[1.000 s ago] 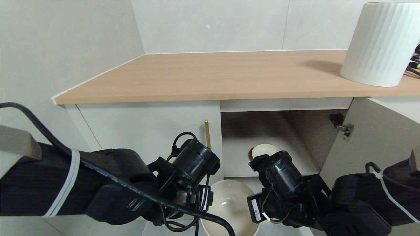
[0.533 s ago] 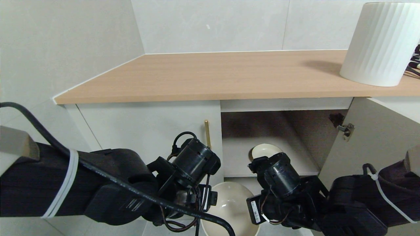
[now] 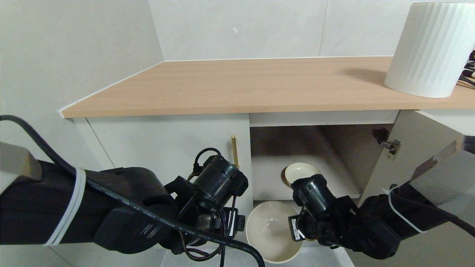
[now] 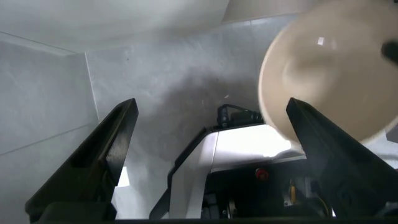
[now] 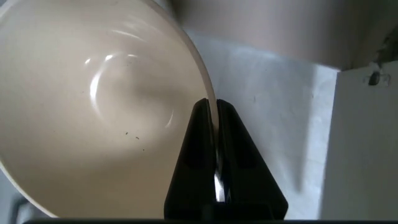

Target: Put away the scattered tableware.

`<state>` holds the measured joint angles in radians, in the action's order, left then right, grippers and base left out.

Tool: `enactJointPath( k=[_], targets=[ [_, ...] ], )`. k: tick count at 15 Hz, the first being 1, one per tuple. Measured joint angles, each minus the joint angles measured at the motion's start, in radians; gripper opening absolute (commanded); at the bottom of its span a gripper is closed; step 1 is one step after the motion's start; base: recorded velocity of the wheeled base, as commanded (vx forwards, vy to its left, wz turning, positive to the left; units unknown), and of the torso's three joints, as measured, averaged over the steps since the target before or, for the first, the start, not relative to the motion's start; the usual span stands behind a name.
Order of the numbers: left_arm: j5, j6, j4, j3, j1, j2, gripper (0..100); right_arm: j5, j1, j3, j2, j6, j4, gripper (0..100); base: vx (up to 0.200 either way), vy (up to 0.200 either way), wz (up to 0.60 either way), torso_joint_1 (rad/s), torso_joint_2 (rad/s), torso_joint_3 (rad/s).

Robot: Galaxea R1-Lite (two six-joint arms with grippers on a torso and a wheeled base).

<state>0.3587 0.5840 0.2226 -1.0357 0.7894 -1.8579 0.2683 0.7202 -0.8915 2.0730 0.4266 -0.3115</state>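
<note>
Bowl: a cream bowl (image 3: 272,235) is held in the air in front of the open cabinet (image 3: 297,148), low, at the front edge of the cabinet floor. It lies between the two wrists in the head view, with its hollow turned up towards the head camera.
Right gripper: the right gripper (image 5: 216,109) is clamped on the bowl's rim. One black finger (image 5: 198,146) is inside the rim and the other outside it, and the thin edge runs between them.
Left gripper: the left gripper (image 4: 211,106) is spread wide and holds nothing. It sits just beside the bowl, whose round side shows past one finger (image 4: 326,155) in the left wrist view.
Small bowl: a second, smaller cream bowl (image 3: 301,171) stands upright on the cabinet floor, behind the right wrist and apart from the held bowl.
Cabinet: the right door (image 3: 419,155) is swung open, with a metal hinge (image 3: 390,145) at its inner edge. The left door (image 3: 167,144) is closed and has an upright brass handle (image 3: 234,150).
Counter: a wooden top (image 3: 241,85) runs above the cabinet, and a white ribbed container (image 3: 432,48) stands on its right end.
Writing: a white sticker (image 3: 293,230) sits on the right wrist beside the bowl, and its print is too small to read.
</note>
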Motion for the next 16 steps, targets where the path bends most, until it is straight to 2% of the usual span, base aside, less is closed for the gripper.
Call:
enactJointPath(
  k=[4, 9, 16],
  targets=[
    [0.0, 0.0, 0.0, -0.001, -0.002, 0.001, 100, 0.07, -0.107, -0.03, 0.043, 0.07, -0.134, 0, 0.0, 0.0, 0.0, 0.0, 0.0, 0.0],
    [0.0, 0.0, 0.0, -0.001, -0.002, 0.001, 100, 0.114, -0.182, -0.126, 0.068, 0.151, -0.142, 0, 0.0, 0.0, 0.0, 0.0, 0.0, 0.0],
    [0.0, 0.0, 0.0, -0.001, -0.003, 0.001, 100, 0.156, -0.284, -0.273, 0.147, 0.165, -0.142, 0, 0.0, 0.0, 0.0, 0.0, 0.0, 0.0]
  ],
)
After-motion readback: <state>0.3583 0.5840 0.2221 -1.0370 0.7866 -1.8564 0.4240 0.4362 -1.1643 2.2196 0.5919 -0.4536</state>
